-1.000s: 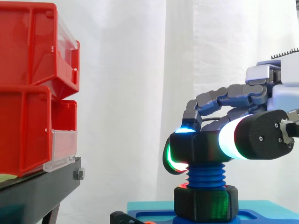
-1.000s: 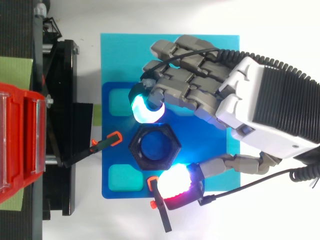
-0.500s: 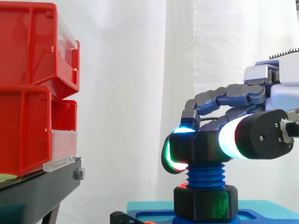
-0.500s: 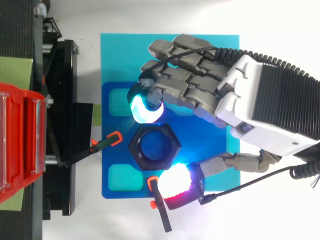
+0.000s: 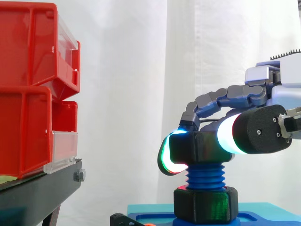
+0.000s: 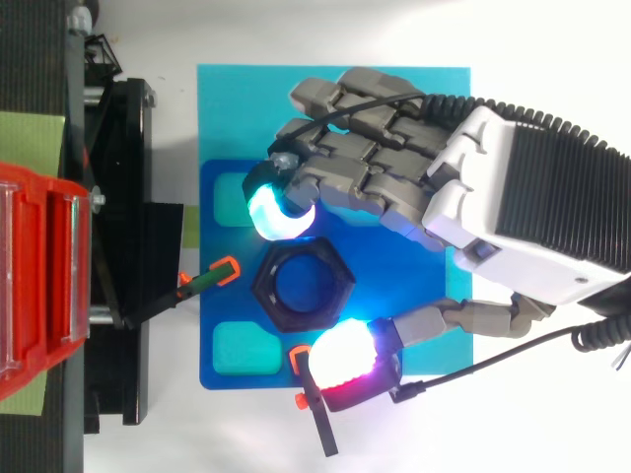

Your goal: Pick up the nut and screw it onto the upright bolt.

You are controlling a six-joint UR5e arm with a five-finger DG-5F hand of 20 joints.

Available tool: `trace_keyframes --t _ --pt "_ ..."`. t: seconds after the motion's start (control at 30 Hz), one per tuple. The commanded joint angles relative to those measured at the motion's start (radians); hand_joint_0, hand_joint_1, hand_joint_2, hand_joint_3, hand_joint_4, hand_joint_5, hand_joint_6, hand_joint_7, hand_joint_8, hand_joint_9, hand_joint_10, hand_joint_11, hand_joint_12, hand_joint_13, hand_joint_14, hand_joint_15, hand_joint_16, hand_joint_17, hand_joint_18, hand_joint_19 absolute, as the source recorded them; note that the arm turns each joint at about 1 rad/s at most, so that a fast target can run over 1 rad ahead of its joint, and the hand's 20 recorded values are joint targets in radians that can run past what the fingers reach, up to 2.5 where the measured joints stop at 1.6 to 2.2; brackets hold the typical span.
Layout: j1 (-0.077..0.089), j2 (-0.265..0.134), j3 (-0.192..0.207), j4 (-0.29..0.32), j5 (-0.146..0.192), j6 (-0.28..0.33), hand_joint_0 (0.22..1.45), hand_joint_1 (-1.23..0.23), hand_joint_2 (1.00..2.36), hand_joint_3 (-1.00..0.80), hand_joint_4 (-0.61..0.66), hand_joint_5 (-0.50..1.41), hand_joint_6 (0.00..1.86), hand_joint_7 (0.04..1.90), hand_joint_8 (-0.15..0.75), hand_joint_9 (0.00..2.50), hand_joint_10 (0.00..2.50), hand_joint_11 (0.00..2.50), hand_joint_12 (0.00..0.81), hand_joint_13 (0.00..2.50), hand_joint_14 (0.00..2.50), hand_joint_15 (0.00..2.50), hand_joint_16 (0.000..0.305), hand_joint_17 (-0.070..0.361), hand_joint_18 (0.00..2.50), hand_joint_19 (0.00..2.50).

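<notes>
— What's the hand (image 6: 513,227) doing?
— It's clamped on the black nut (image 5: 197,148), with glowing pads on opposite sides. The nut sits atop the upright blue bolt (image 5: 205,175), beneath the arched fingers.
— And the surroundings?
— Below the hand, a blue base (image 6: 219,305) lies on a teal mat (image 6: 237,108) on the white tabletop (image 6: 296,34). Beyond the fingertips are red bins (image 5: 28,94) on a black stand (image 5: 33,193), with a white curtain (image 5: 131,70) behind.

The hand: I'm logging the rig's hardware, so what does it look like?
The hand has a white boxy shell with a black ribbed back panel. Its fingers are grey and segmented, ending in thick rounded pads that glow cyan-white on one and white with red on another.
</notes>
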Motion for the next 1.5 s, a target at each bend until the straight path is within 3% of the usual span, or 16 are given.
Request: trace_keyframes --t 0.0,0.4,0.67,0.8,1.07,1.47 --pt "-0.002 0.000 0.000 0.000 -0.002 0.000 0.41 -0.36 1.00 -0.50 0.25 -0.24 0.50 0.74 0.309 0.36 0.00 0.00 0.358 0.28 0.00 0.00 0.046 0.103 0.19 0.00" --pt "-0.010 0.000 0.000 0.003 -0.025 0.000 0.40 -0.29 1.00 -0.50 0.21 -0.26 0.50 0.63 0.293 0.28 0.00 0.00 0.376 0.20 0.00 0.00 0.051 0.115 0.11 0.00" --pt "-0.010 0.000 0.002 0.026 -0.039 0.000 0.43 -0.10 1.00 -0.50 0.18 -0.25 0.50 0.63 0.264 0.20 0.00 0.00 0.369 0.05 0.00 0.00 0.050 0.113 0.00 0.00" --pt "-0.010 0.000 0.037 0.012 -0.054 -0.002 0.44 -0.07 1.00 -0.50 0.18 -0.23 0.50 0.68 0.259 0.20 0.00 0.00 0.361 0.04 0.00 0.00 0.049 0.110 0.00 0.00" --pt "0.006 0.000 0.068 -0.032 -0.050 0.000 0.45 -0.10 1.00 -0.50 0.23 -0.20 0.50 0.75 0.269 0.24 0.00 0.00 0.357 0.04 0.00 0.00 0.048 0.108 0.00 0.00" --pt "0.007 0.000 0.068 -0.040 -0.050 0.000 0.47 -0.16 1.00 -0.50 0.30 -0.15 0.50 1.00 0.301 0.35 0.00 0.00 0.344 0.12 0.00 0.00 0.044 0.098 0.00 0.00"
